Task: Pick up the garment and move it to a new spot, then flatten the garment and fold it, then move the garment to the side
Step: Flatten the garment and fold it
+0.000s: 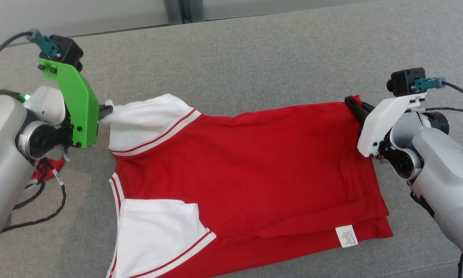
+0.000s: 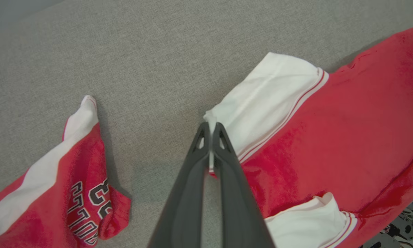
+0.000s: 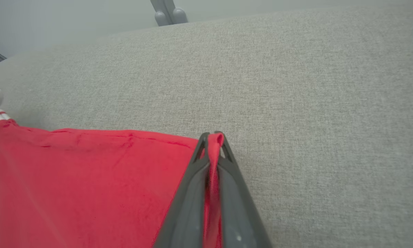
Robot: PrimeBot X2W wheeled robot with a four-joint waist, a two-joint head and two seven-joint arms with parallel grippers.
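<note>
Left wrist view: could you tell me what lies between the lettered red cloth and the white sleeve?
Bare grey upholstery, plus the left fingers pinching the sleeve.

A grey woven upholstered surface (image 1: 254, 58) spreads under everything, with a stitched seam near its front right edge. Toward its left lies 1 crumpled red jersey (image 2: 72, 193) with a white band and black-and-white lettering. Beyond the far edge, 2 grey metal posts (image 3: 168, 10) stand side by side against a pale background.
</note>
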